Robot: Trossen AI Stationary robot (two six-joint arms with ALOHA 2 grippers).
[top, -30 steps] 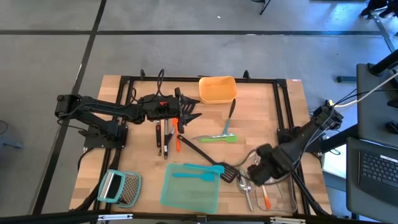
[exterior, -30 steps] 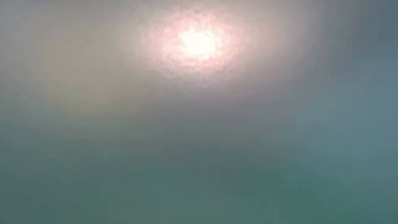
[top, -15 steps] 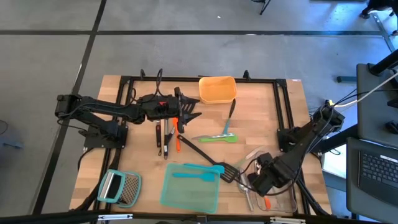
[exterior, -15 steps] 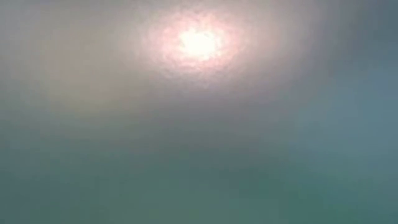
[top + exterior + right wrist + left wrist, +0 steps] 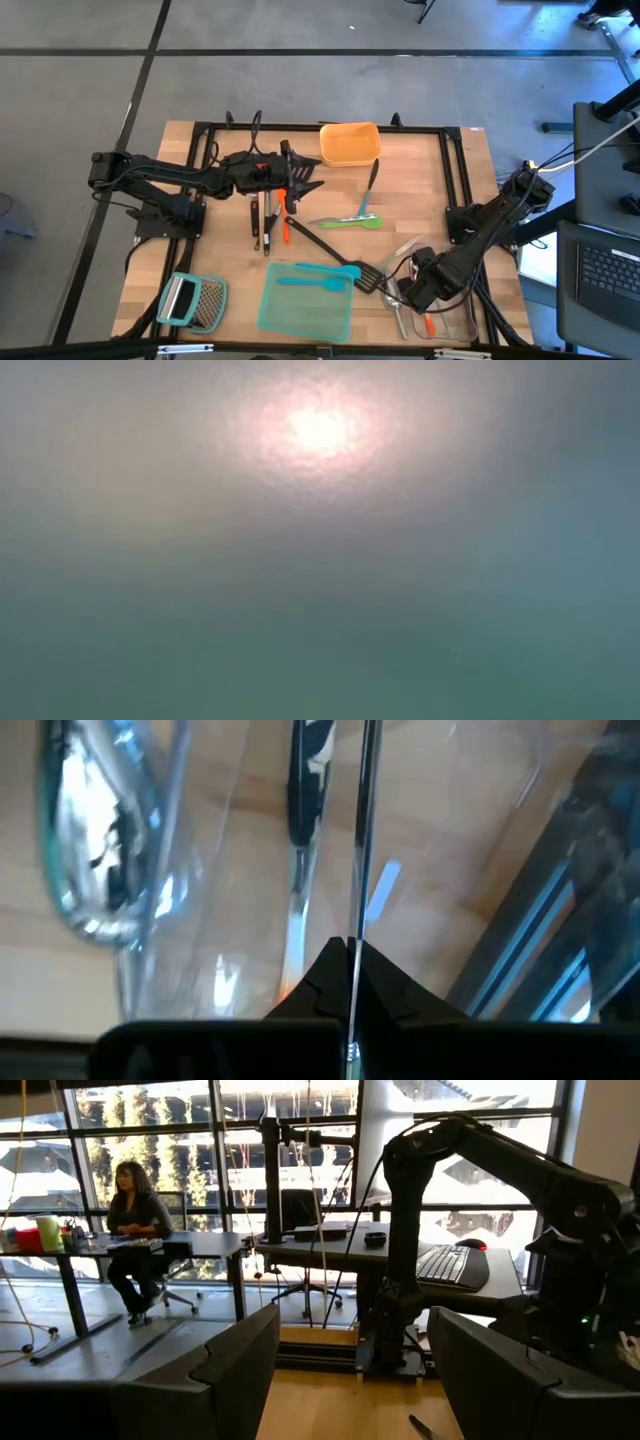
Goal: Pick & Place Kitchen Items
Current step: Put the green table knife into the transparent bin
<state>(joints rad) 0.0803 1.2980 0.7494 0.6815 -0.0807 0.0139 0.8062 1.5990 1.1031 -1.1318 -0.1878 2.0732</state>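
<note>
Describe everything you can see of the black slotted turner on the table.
The black slotted turner looks like matte plastic: a long thin handle ending in a slotted head. It lies flat and diagonal, its handle end toward the table's middle and its head between the teal container and the silver spoons. The head seems to overlap the container's corner. No end effector touches it.

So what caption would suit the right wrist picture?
Right gripper shut on a thin silver utensil handle above the clear container.
</note>
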